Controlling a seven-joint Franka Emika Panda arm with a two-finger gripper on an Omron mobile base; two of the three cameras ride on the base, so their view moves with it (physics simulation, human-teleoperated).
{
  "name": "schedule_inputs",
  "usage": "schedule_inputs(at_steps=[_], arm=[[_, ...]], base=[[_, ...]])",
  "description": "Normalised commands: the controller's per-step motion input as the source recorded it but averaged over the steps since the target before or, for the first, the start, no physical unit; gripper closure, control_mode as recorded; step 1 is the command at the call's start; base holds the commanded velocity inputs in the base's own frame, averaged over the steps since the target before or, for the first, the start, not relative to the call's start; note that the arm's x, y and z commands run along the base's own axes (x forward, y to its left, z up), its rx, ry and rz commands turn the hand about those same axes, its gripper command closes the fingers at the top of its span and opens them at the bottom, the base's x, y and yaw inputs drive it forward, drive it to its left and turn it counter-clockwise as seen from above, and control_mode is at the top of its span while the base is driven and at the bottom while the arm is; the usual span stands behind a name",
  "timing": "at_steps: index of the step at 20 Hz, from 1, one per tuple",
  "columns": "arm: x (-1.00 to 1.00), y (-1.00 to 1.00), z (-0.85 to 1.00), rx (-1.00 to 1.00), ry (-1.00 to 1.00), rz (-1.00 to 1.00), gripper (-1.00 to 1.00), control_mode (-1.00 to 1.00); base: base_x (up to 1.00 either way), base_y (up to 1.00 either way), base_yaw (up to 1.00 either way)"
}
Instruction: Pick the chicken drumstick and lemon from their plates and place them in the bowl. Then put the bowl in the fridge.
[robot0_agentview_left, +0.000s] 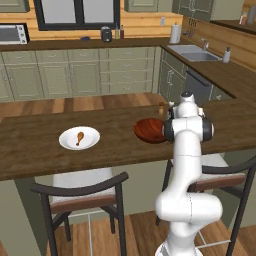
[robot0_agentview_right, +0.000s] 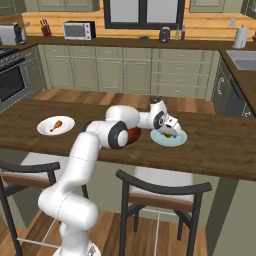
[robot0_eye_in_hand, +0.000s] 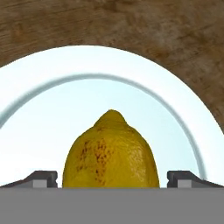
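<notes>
Early in the task, by the look of it. Gripper spread wide, low over the pale blue-green plate, one fingertip on each side of the lemon (probably not touching yet, hard to tell so close). Chicken drumstick still on the white plate; bowl apparently empty on the counter. Both pickups and the fridge step left.
</notes>
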Motion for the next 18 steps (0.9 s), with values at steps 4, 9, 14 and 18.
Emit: schedule_inputs(at_steps=[4,9,14,18], arm=[[-0.01,0.00,-0.22,0.00,0.02,0.00,1.00,-1.00],[-0.53,0.09,0.07,0.02,-0.01,0.00,1.00,-1.00],[-0.97,0.35,0.53,0.06,-0.05,0.02,1.00,-1.00],[-0.73,0.50,0.73,0.06,-0.03,0.09,1.00,-1.00]], base=[[0.00,0.00,0.00],[0.00,0.00,0.00],[0.00,0.00,0.00],[0.00,0.00,0.00]])
